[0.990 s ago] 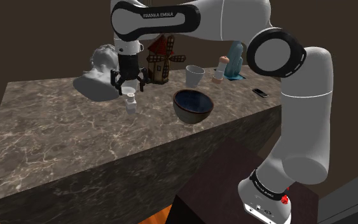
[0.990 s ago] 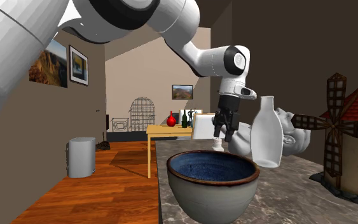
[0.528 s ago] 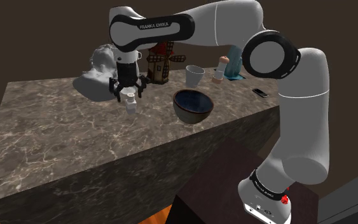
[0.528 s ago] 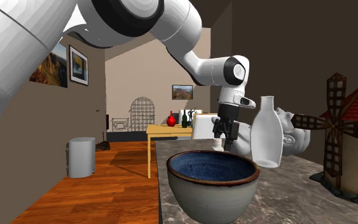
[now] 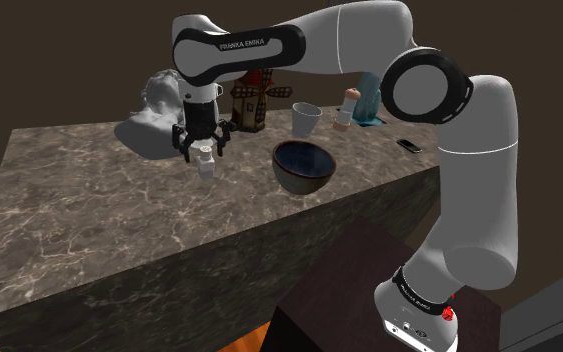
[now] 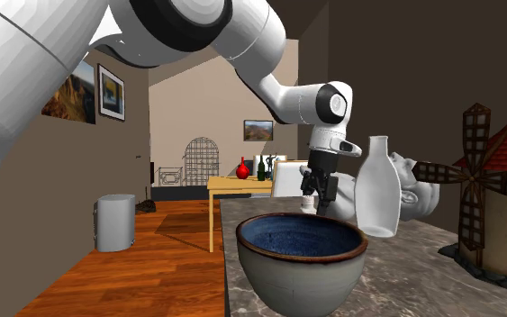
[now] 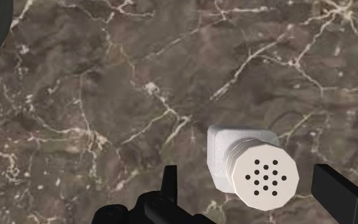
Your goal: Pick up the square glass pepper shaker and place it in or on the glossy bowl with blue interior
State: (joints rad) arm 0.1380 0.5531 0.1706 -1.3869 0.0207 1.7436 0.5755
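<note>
The pepper shaker (image 7: 250, 167) is a small white square body with a round perforated cap, standing upright on the dark marble counter (image 5: 89, 200). My gripper (image 7: 250, 191) is straight above it and open, a black finger (image 7: 336, 191) on each side without touching. From the shoulder view the gripper (image 5: 201, 152) hangs just over the shaker (image 5: 205, 163), left of the bowl (image 5: 303, 166). The bowl (image 6: 301, 257) is glossy, grey outside with a dark blue inside and a brown rim, near the counter's front edge. The shaker (image 6: 309, 205) peeks out behind the bowl under the gripper (image 6: 318, 191).
A white bust (image 5: 154, 115), a windmill model (image 5: 252, 95), a white cup (image 5: 306, 120), a pale bottle (image 6: 377, 189) and a phone (image 5: 408, 146) stand along the counter's far side and right end. Wood floor and a grey bin (image 6: 114, 222) lie beyond.
The gripper has come down from above the shaker until its open fingers straddle the cap, and the wrist has turned a little. The shaker and bowl have not moved.
</note>
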